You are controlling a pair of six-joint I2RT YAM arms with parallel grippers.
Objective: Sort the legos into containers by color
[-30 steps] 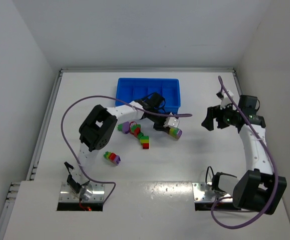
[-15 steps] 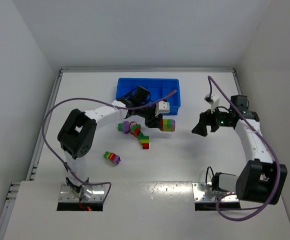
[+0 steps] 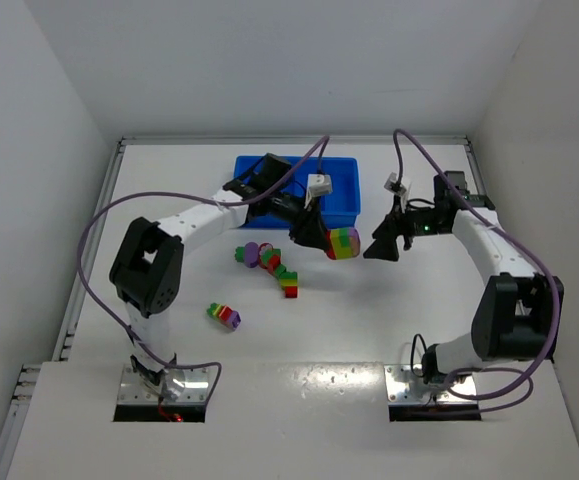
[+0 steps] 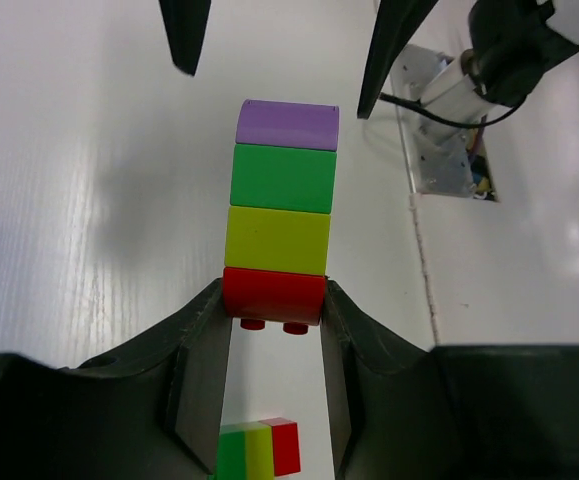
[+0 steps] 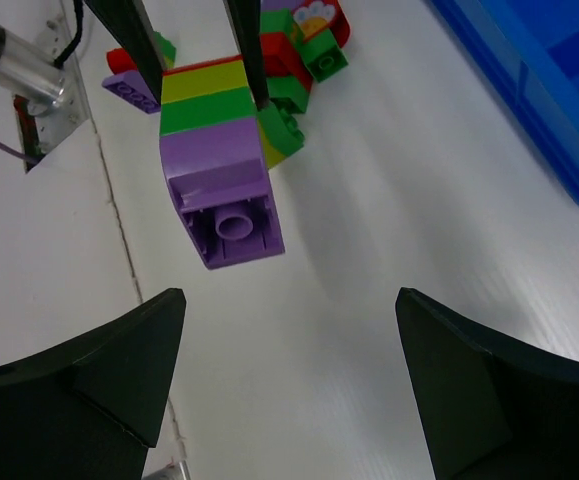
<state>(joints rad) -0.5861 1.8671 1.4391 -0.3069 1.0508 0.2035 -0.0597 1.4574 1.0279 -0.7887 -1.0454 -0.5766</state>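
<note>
Top view, bottom of frame: both arm bases sit at the near edge of the white table (image 3: 419, 320).

Lower left of centre: a small stack (image 3: 224, 316) of green, red and purple bricks lies alone on the table, well apart from the rest.

Centre, further up: a loose cluster of bricks (image 3: 257, 254) in green, purple and red. Just to its lower right lies a short green-yellow-red stack (image 3: 288, 283). The left wrist view shows that short stack at the bottom edge, below the fingers.

Centre, above the cluster: the left gripper (image 3: 314, 232) is clenched on a four-brick stack (image 3: 343, 243). In the left wrist view the fingers (image 4: 201, 370) pinch the red end brick, with yellow, green and purple running away from the jaws. The stack is held in the air over the table.

Right of centre: the right gripper (image 3: 381, 245) is released, jaws wide with nothing between them. It points at the purple end of the stack, near it but not touching. In the right wrist view its own fingers (image 5: 99, 370) frame the hollow purple underside from below.

Upper centre, farthest: the blue tray (image 3: 347, 185) rests flat on the table, the left arm reaching across its front. Contents cannot be told.
</note>
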